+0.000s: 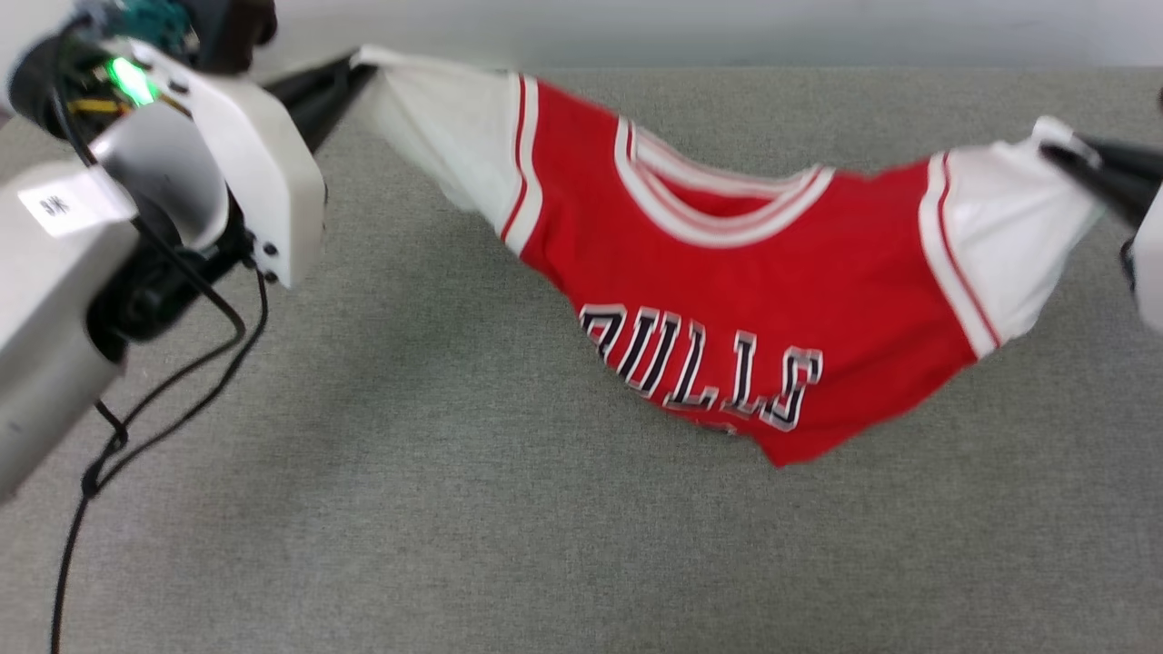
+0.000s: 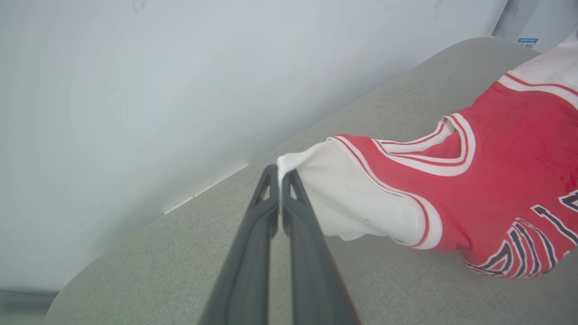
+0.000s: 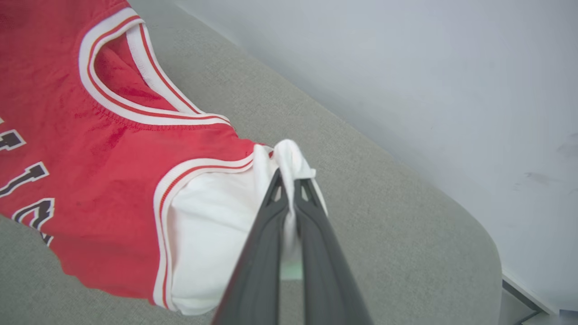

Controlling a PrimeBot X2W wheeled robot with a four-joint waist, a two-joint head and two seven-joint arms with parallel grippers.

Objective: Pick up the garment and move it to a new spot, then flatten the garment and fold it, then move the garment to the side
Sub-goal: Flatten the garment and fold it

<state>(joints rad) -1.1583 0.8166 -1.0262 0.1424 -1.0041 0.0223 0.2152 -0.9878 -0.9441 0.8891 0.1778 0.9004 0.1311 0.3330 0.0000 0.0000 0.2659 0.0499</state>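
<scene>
Fabric of the garment (image 1: 727,291) soft and thin, bright red on the body, plain white on both short sleeves. Striped red-and-white trim around the rounded neck and along each sleeve seam. Block lettering across the chest, dark with white outline, bent a little by the sag of the cloth. Held up above the desk (image 1: 454,545), stretched like a hammock between both tools and sagging in the middle; lowest red corner maybe touching the grey cover, hard to tell in the blurred head view. Long axis from sleeve to sleeve, across the front of the robot, left end higher in the head view than right end. Neck opening toward the far wall (image 2: 135,90), lettering upright for the robot, hem side nearest. Tight pinch of the left tool (image 1: 359,65) on the edge of one white sleeve, long and dark, pressed fully together with only a thin fold between. Same closed grip of the right tool (image 1: 1058,156) on a bunched knob of the other white sleeve, cloth rising above the tips. Desk covered in grey woven textile, rough grain, rounded corner. Wall smooth and pale, just behind.
</scene>
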